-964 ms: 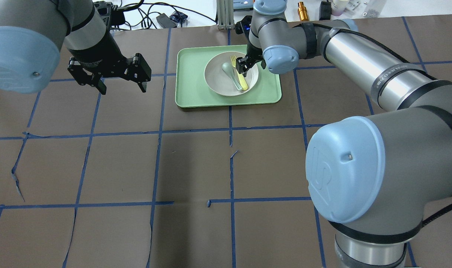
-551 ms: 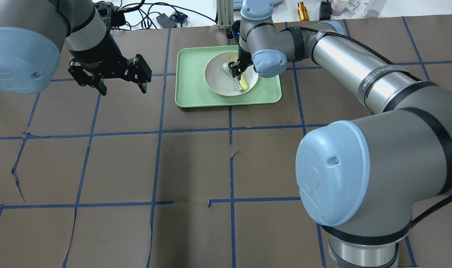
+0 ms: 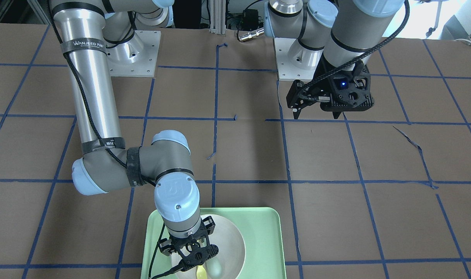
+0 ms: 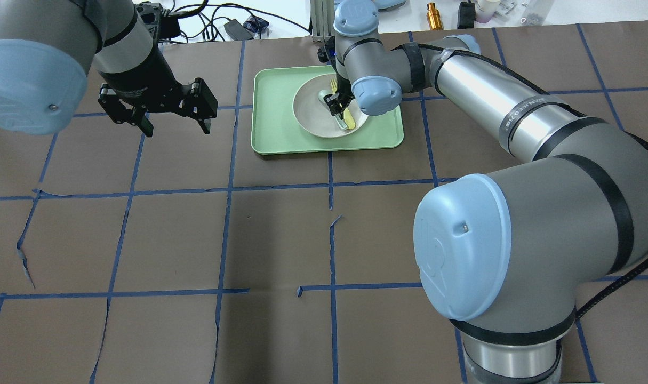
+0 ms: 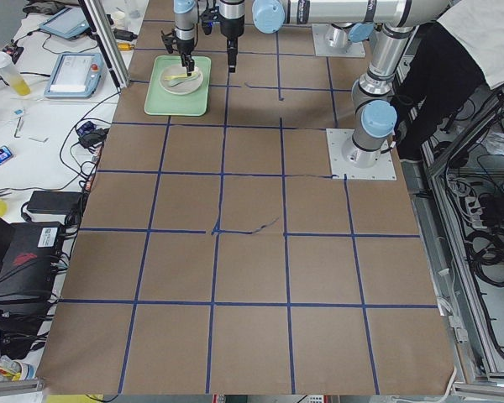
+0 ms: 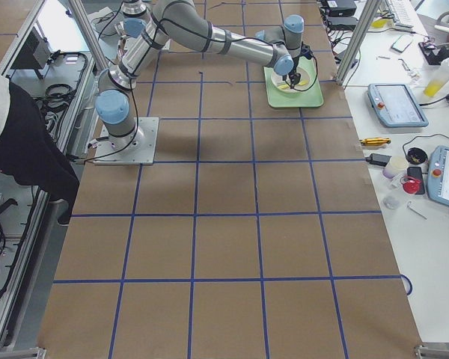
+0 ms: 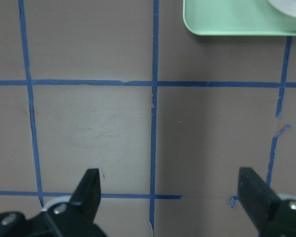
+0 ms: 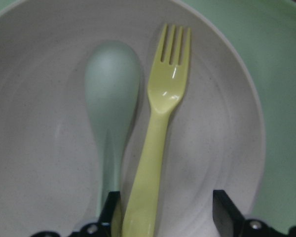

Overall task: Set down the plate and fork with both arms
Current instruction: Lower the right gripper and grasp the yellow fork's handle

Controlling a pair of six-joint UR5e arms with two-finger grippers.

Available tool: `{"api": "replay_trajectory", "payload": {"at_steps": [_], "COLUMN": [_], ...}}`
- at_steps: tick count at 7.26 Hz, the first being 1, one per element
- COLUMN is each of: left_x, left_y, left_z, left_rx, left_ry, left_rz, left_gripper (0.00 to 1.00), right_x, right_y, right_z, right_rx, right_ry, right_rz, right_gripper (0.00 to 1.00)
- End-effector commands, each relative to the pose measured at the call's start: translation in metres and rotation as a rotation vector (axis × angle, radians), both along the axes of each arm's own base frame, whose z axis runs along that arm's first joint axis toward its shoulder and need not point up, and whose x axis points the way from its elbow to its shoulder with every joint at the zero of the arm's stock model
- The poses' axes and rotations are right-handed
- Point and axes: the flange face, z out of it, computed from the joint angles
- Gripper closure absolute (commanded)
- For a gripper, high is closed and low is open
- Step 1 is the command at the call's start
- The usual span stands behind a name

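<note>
- My right claw (image 8: 167,203), a black two-finger gripper, is low inside the round off-white plate (image 8: 34,148). Its fingers stand apart and hold nothing.
- The small pale-yellow plastic fork (image 8: 158,133) lies in the plate, with its handle between my two fingers.
- A pale grey-green spoon (image 8: 111,94) lies just beside the fork.
- The plate sits on a mint-green rectangular tray (image 4: 273,122).
- My left claw (image 4: 177,128) hangs wide open and empty over the brown table (image 4: 276,240), beside the tray.
</note>
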Motion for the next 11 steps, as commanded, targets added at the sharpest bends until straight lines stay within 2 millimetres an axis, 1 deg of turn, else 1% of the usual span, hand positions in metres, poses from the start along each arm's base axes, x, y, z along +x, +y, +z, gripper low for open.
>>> {"api": "replay_trajectory", "payload": {"at_steps": [1,2,3,6,9,10,11], "left_x": [0.000,0.000,0.000,0.000,0.000,0.000,0.000], "left_y": [-0.001,-0.001,-0.001,-0.001,-0.001,-0.001,-0.001], "left_z": [0.000,0.000,0.000,0.000,-0.002,-0.002,-0.002], "left_rx": [0.001,0.001,0.001,0.001,0.004,0.004,0.004], "left_ry": [0.000,0.000,0.000,0.000,0.000,0.000,0.000], "left_rz": [0.000,0.001,0.000,0.001,0.000,0.001,0.000], "left_gripper": [0.00,0.00,0.00,0.00,0.00,0.00,0.00], "right_x": [0.000,0.000,0.000,0.001,0.004,0.010,0.010], "right_y": [-0.001,0.000,0.001,0.002,0.003,0.005,0.006], "right_z": [0.003,0.002,-0.002,-0.008,-0.006,-0.007,-0.010], "right_rx": [-0.007,-0.004,0.005,0.015,0.013,0.014,0.018], "right_ry": [0.005,0.000,-0.001,-0.009,-0.017,-0.015,-0.013], "right_rz": [-0.006,-0.011,-0.012,-0.020,-0.036,-0.032,-0.031], "right_gripper": [0.33,0.38,0.40,0.40,0.41,0.48,0.57]}}
